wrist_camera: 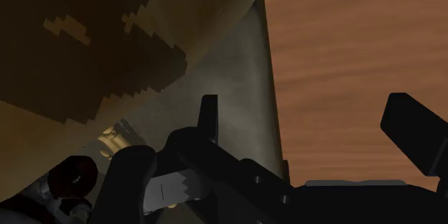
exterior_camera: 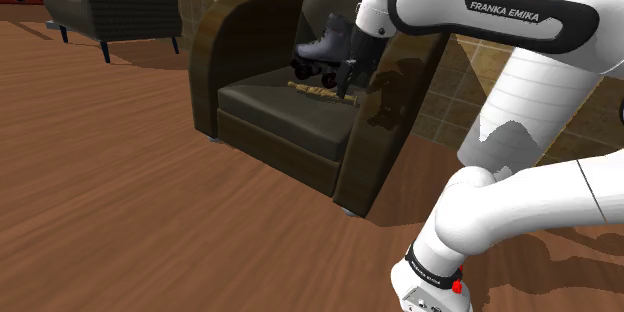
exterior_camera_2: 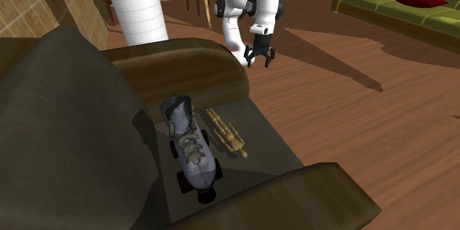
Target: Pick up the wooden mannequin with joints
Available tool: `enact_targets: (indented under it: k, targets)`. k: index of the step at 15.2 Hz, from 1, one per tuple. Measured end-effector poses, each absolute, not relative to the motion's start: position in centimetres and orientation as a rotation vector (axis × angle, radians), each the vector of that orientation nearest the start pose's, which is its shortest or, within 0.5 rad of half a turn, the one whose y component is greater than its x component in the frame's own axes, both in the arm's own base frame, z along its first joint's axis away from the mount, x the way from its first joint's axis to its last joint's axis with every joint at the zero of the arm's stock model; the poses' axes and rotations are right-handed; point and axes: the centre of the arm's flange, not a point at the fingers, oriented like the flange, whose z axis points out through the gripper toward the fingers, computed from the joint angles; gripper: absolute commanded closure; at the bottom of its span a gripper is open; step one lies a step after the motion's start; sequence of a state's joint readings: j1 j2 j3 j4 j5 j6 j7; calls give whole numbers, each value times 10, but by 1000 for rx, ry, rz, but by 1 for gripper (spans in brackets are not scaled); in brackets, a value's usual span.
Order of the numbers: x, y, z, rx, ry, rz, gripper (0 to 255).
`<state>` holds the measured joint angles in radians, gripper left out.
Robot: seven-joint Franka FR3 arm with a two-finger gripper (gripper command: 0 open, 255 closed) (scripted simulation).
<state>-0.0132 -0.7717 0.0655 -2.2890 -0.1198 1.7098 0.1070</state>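
While your tool hung above the armchair, its two fingers stood well apart and gripped nothing. You had the wooden mannequin lying flat on the armchair's seat cushion, just beside a grey roller skate, which stood nearer the armchair's backrest than the mannequin.

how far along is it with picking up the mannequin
Nothing is lifted yet: the mannequin lies on the armchair seat beside the roller skate. In hand: the gripper hangs open, clear of it, holding nothing. Left: reach it, close, lift.
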Motion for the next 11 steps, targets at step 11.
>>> enact_targets:
  k: [11]
  targets:
    - [412, -90, 614, -3249, -51, -92, 0]
